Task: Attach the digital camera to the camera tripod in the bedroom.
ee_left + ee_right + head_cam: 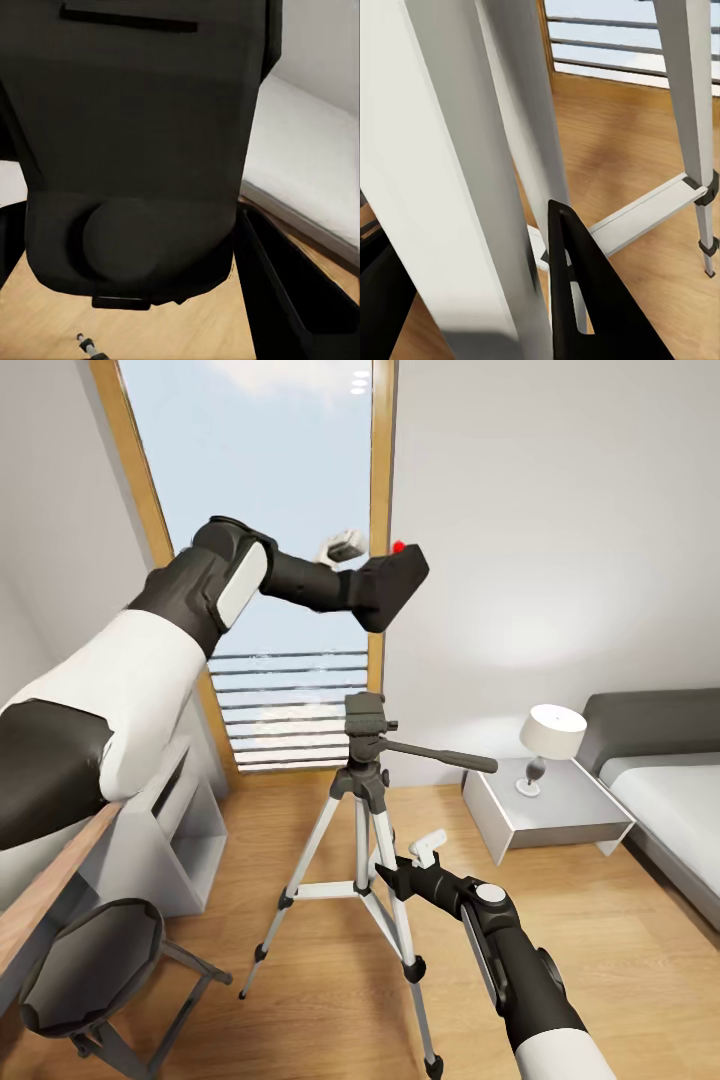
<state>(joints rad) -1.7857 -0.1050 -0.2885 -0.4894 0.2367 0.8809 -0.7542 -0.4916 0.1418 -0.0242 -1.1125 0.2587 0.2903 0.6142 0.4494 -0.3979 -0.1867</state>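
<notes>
A: What is nearest to the robot?

B: The right gripper (408,868), low, at one leg of the camera tripod (364,800). In the right wrist view a silver leg passes between its fingers; whether they press on it, I cannot tell.

A: And the digital camera (392,586)?

B: It is high up, clamped in the left gripper (368,582), in front of the window (270,510). Its red button points up.

A: Where is the mount from there?

B: The tripod head (364,718) stands almost straight below the camera, well apart from it. I think the left arm must come down vertically, while the right arm is nearer to the legs. The bed (672,800) lies farther to the right.
</notes>
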